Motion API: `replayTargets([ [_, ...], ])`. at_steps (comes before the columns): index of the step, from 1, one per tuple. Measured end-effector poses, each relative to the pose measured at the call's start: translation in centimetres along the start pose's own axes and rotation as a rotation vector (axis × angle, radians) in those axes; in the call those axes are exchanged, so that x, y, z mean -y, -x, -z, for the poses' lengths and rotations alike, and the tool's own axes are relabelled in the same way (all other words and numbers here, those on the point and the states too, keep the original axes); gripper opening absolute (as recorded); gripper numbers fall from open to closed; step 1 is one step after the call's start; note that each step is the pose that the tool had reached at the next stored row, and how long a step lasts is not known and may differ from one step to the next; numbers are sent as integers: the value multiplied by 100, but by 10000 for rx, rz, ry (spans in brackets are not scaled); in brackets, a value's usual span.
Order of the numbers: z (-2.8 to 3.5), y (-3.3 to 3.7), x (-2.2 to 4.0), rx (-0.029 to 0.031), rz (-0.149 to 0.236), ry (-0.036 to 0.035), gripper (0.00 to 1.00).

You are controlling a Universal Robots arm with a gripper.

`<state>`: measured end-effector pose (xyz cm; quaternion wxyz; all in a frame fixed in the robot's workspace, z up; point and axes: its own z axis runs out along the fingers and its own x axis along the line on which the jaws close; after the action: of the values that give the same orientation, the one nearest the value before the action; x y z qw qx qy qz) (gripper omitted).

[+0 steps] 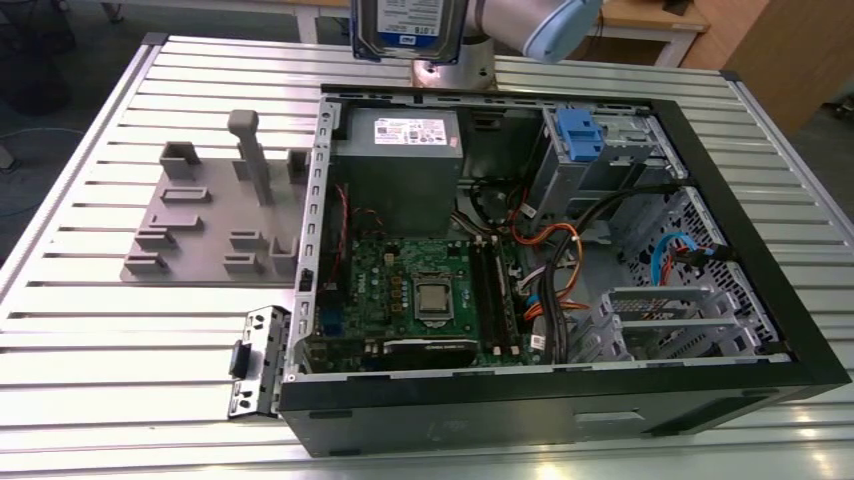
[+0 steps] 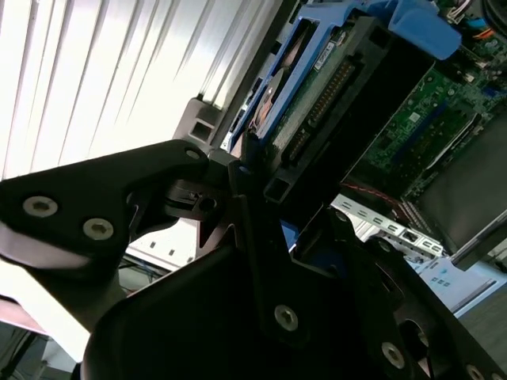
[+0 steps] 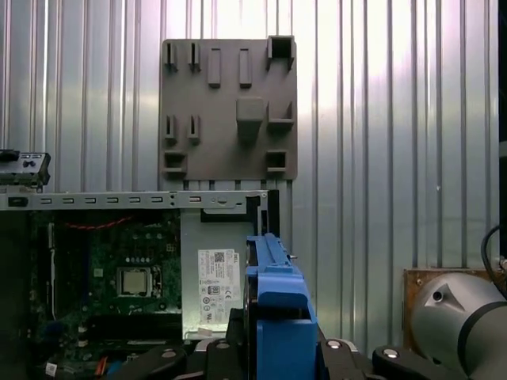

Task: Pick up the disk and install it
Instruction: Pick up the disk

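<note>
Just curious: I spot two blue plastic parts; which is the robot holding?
The silver hard drive in a bright blue plastic frame, clamped in the gripper outside the black case; the small blue clip sits on a grey cage inside.

Open computer case (image 1: 534,412) on tabletop (image 1: 80,350); fixture plate (image 1: 187,238) at the exterior view's left of it; disk (image 1: 407,25) above the case's far edge.

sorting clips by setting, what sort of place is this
Probably a robotics lab workbench for computer assembly: an open computer case lies on a slotted aluminium table, a grey fixture plate sits beside it, and a robot arm holds the disk.
</note>
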<state>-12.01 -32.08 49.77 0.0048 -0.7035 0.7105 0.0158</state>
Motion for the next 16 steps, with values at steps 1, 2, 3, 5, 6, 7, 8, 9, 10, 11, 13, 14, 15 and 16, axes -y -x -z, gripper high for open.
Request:
replayTargets([
  [1,0,-12,4,0,0,0,36],
  [2,1,-25,9,0,0,0,36],
  [3,1,-38,13,1,-1,0,36],
  [5,2,-63,23,0,-1,0,36],
  [6,3,-77,28,0,-1,1,36],
  [7,3,-90,32,-1,-1,1,36],
  [8,4,-103,37,-1,0,1,36],
  [9,4,-116,41,-1,0,1,36],
  [10,4,-130,46,0,1,1,36],
  [11,5,-143,50,0,0,1,36],
  [13,5,-168,59,0,-1,2,36],
  [14,6,-180,63,0,-1,1,36],
  [15,6,-193,67,1,-1,1,36],
  [16,7,-204,71,0,0,2,36],
])
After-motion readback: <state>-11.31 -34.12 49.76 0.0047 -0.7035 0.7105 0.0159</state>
